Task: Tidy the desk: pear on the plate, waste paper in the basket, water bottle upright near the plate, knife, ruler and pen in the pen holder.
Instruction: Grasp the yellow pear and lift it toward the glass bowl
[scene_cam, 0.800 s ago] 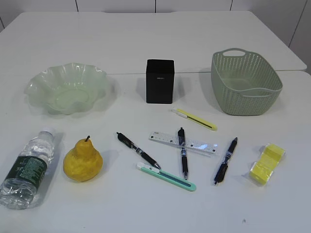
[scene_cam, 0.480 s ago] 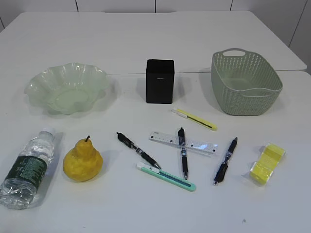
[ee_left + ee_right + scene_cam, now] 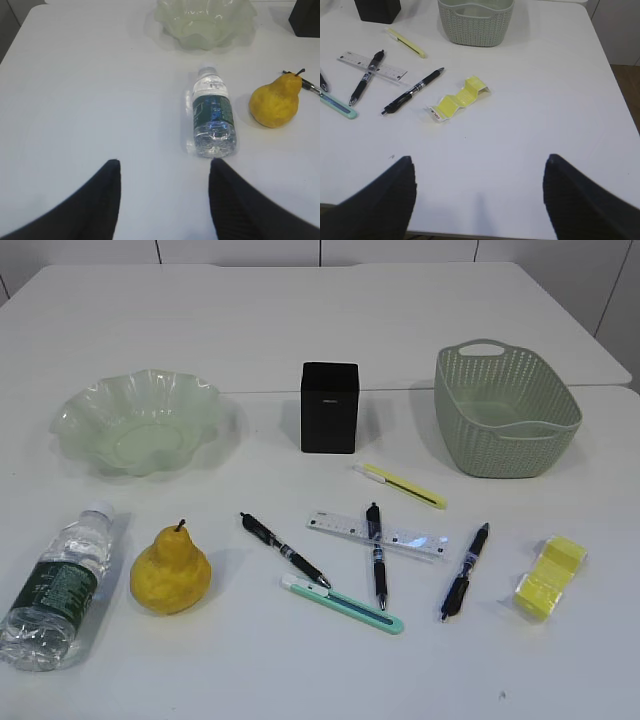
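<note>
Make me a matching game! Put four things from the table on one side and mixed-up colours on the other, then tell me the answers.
Things:
1. pear
2. pen holder
3. basket
4. bottle cap

Colours:
A. black
B. white
C. yellow
D. sage green

Pairs: 1-C, 2-A, 3-D, 4-B

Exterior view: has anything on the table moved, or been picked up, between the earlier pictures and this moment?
Nothing visibly changed. The pear, the lying water bottle, the plate, the pen holder, the basket, the waste paper and the ruler are where they were, and neither arm has come into this view.
</note>
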